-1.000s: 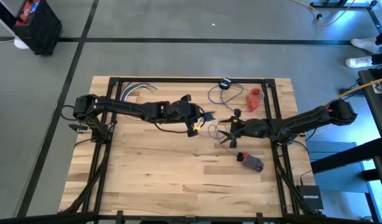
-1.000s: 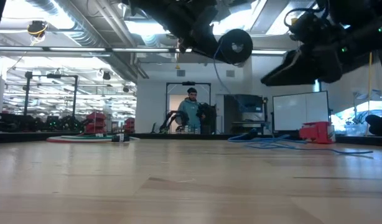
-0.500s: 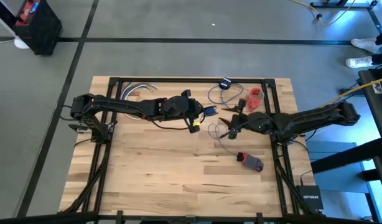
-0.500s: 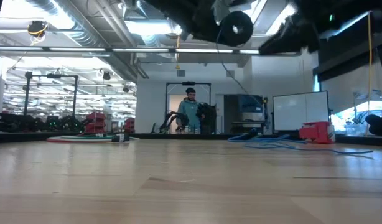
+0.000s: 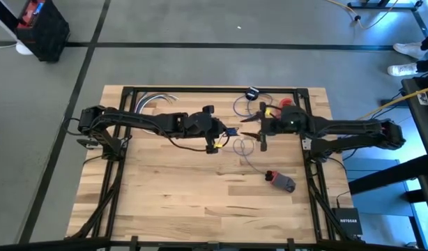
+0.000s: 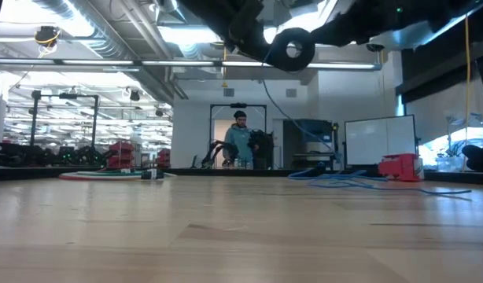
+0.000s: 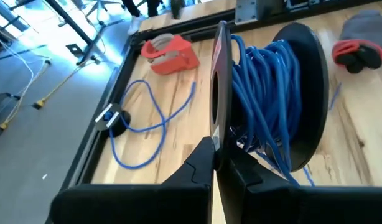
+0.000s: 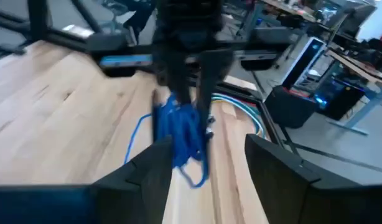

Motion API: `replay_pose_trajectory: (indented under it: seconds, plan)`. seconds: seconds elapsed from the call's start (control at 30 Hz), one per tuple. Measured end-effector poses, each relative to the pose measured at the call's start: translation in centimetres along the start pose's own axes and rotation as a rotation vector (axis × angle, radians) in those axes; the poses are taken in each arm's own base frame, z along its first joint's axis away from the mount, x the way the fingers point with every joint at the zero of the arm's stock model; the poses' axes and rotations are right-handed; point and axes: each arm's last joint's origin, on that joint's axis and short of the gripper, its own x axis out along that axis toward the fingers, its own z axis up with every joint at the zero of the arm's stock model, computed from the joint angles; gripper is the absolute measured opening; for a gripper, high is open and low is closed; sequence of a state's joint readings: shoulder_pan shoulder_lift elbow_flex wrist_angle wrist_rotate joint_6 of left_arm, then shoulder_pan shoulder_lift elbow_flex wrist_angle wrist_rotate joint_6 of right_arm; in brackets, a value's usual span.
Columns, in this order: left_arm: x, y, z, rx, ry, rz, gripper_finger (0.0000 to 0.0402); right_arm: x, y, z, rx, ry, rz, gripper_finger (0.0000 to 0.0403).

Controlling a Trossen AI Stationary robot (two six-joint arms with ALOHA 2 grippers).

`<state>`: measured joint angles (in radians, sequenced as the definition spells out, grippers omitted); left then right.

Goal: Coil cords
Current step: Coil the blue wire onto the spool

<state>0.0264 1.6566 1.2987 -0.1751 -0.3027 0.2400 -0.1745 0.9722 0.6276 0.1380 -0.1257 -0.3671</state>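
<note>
The blue cord (image 7: 262, 99) is wound on a black reel (image 6: 293, 49), which hangs high above the table with my left gripper (image 5: 224, 131) shut on it. Its free length (image 5: 243, 106) lies in loose loops on the wood and ends at a small black-and-white plug (image 5: 252, 93) near the far edge. Another loop (image 5: 242, 146) lies below the grippers. My right gripper (image 5: 252, 131) is open just to the reel's right, facing it. In the right wrist view the reel and cord (image 8: 181, 130) are ahead of its fingers, with nothing between them. My left gripper (image 7: 217, 152) pinches the rim of one reel flange (image 7: 219, 134) between its two fingers. The fingers come from the table's left, slanting a little downward. The reel stands on edge, lifted clear of the table, and cord trails down from it.
A red object (image 5: 286, 103) sits near the far right, partly under my right arm. A grey and red object (image 5: 282, 181) lies toward the near right. Black frame rails (image 5: 200, 89) border the table. Pale cables (image 5: 155, 100) lie at the far left. A person (image 6: 241, 141) stands in the room behind.
My right gripper has risen and swung toward the table's far edge and the reel, staying open. My left gripper has kept the reel aloft in about the same place.
</note>
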Motion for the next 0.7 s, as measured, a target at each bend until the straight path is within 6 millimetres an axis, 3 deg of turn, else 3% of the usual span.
replay_pose_trajectory:
  seconds: [0.27, 0.7]
  plan:
    - [0.0, -0.1, -0.3, 0.024, 0.03, -0.009, 0.0, 0.4, -0.2, 0.0, 0.023, -0.051, 0.08, 0.0189]
    - [-0.3, -0.9, -0.1, 0.045, 0.016, -0.034, 0.0, 1.8, -0.1, -1.0, 0.032, -0.012, 0.092, 0.0074]
